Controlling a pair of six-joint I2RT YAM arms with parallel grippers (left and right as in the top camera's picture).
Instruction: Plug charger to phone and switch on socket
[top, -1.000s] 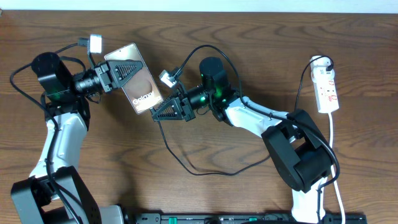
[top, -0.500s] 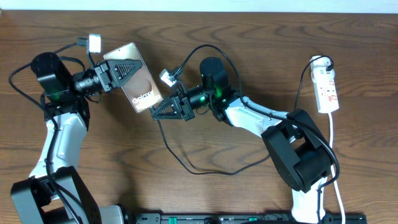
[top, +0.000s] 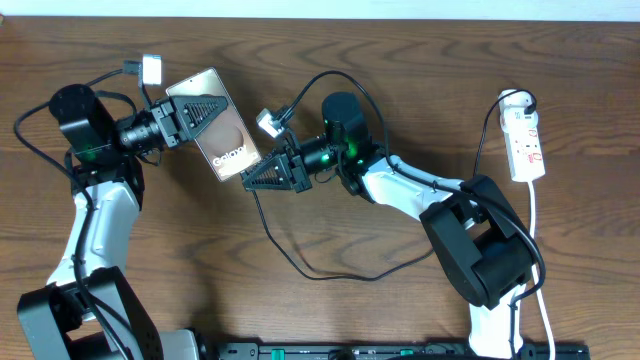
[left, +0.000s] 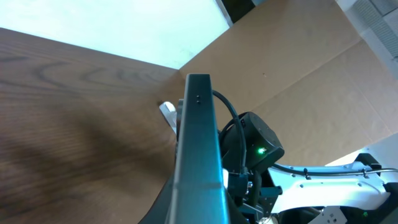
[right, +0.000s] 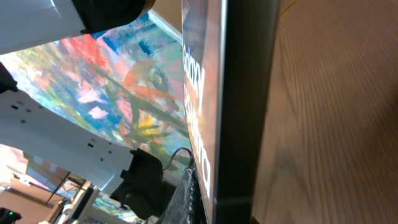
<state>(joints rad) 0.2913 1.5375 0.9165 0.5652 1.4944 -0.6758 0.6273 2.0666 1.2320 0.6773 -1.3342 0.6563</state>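
**Just beside the phone's lower end: the charger in the right gripper**

Overhead, the left gripper (top: 197, 113) is clamped on the upper part of the phone (top: 232, 148), one finger lying across the screen. The phone is held off the table (top: 400, 60), screen up and slanted, with its lower end pointing toward the right arm.

The right gripper (top: 262, 180) points at that lower end, just beside it. Its fingers are drawn close together and the charger (top: 300, 268) cable runs out from between them. The cable loops down across the wood and back toward the right arm's base. The plug tip itself is hidden, so I cannot tell whether it touches the phone.

From the left wrist the phone (left: 198, 155) shows edge-on. From the right wrist its dark edge (right: 242, 93) fills the middle, very near.

The socket (top: 527, 145) lies at the far right, well apart from both grippers.
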